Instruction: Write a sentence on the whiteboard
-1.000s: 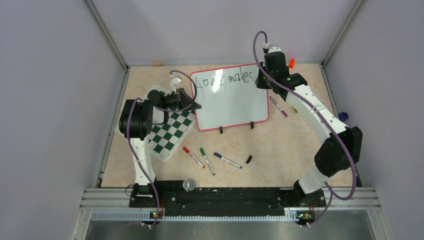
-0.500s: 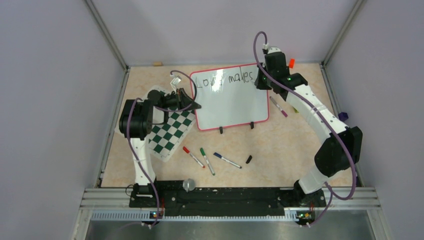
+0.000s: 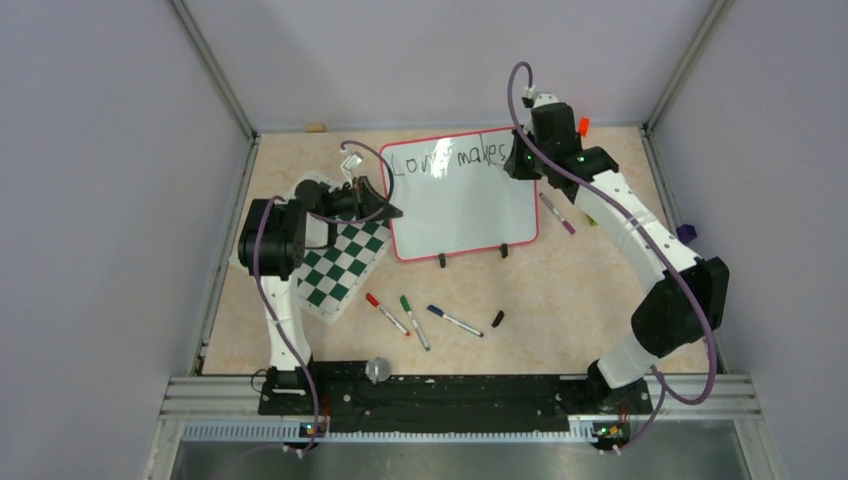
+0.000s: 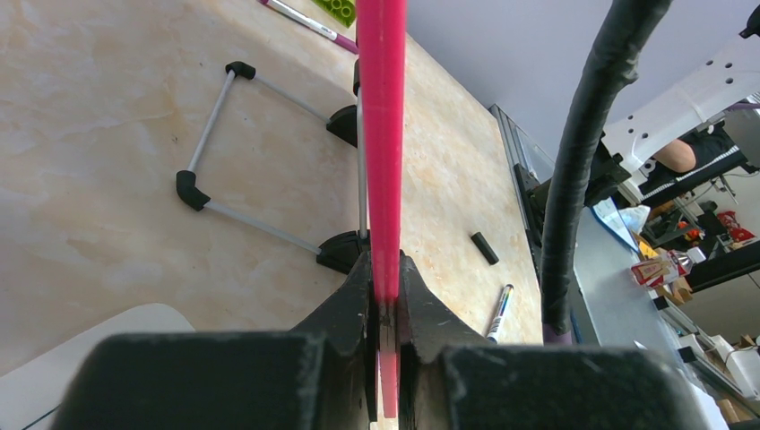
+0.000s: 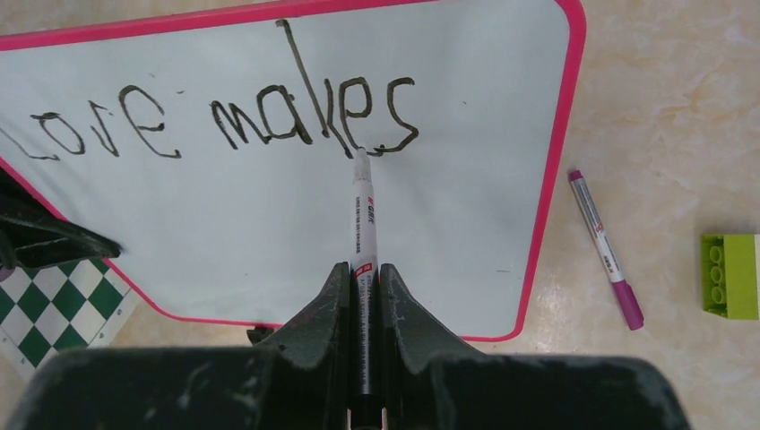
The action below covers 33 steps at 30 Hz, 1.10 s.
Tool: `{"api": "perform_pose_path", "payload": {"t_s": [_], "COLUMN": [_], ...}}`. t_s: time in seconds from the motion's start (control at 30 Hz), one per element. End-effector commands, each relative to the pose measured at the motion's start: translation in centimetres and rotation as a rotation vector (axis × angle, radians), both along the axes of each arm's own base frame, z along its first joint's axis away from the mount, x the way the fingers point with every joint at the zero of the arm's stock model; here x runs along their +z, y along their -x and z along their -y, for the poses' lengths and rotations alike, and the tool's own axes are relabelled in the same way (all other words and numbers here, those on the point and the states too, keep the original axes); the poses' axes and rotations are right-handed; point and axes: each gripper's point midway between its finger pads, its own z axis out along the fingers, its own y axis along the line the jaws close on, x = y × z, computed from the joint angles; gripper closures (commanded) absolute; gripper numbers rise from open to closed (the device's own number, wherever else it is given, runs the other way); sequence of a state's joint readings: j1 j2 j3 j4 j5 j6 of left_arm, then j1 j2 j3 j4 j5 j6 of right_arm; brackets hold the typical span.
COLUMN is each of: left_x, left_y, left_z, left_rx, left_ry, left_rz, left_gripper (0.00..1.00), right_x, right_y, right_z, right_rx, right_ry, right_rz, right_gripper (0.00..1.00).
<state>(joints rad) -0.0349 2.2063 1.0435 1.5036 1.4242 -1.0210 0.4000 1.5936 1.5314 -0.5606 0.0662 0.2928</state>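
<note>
The whiteboard (image 3: 462, 212), white with a thin red frame, stands tilted on two black feet at the back of the table. The sentence (image 3: 445, 159) reads "Love makes" in black along its top; it also shows in the right wrist view (image 5: 269, 112). My left gripper (image 3: 393, 212) is shut on the board's left edge, and its red frame (image 4: 381, 125) runs up from between the jaws (image 4: 385, 269). My right gripper (image 3: 517, 163) (image 5: 363, 273) is shut on a white marker (image 5: 362, 210). The marker's tip rests at the bottom of the last "s".
A green-and-white checkered mat (image 3: 343, 268) lies under the left arm. Red (image 3: 386, 313), green (image 3: 414, 321) and blue (image 3: 455, 320) markers and a black cap (image 3: 497, 319) lie in front of the board. A purple marker (image 5: 606, 249) and a green brick (image 5: 730, 275) lie to its right.
The last "s" of "makes" has been drawn, and my right gripper has shifted slightly left with the marker. The left arm and the board have not moved.
</note>
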Motion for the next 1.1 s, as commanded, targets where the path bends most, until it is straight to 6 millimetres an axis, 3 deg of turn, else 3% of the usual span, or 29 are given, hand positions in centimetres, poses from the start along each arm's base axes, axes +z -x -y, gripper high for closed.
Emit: {"api": "perform_pose_path", "payload": {"t_s": [0.0, 0.13, 0.3, 0.57, 0.73, 0.9, 1.07], "left_x": [0.8, 0.8, 0.8, 0.8, 0.7, 0.7, 0.8], "left_y": [0.2, 0.2, 0.2, -1.2, -0.9, -0.5, -0.5], "left_z": [0.3, 0.3, 0.3, 0.2, 0.1, 0.0, -0.8], "left_rx": [-0.033, -0.033, -0.029, 0.029, 0.042, 0.036, 0.068], "left_ry": [-0.010, -0.010, -0.008, 0.017, 0.017, 0.013, 0.013], "left_rz": [0.178, 0.178, 0.176, 0.132, 0.145, 0.148, 0.151], "left_gripper": [1.00, 1.00, 1.00, 1.00, 1.00, 1.00, 1.00], "right_x": [5.6, 5.5, 3.6, 1.7, 0.8, -0.3, -0.8], "right_y": [1.3, 3.0, 4.3, 6.1, 7.4, 7.4, 6.8], "right_z": [-2.2, -6.2, -10.1, -13.7, -17.0, -19.5, -20.4], "right_rx": [0.080, 0.166, 0.266, 0.333, 0.384, 0.389, 0.350], "right_ry": [-0.049, 0.019, 0.161, 0.167, 0.183, 0.230, 0.283], "right_rz": [0.171, 0.204, 0.216, 0.226, 0.242, 0.249, 0.255], "right_gripper": [1.00, 1.00, 1.00, 1.00, 1.00, 1.00, 1.00]}}
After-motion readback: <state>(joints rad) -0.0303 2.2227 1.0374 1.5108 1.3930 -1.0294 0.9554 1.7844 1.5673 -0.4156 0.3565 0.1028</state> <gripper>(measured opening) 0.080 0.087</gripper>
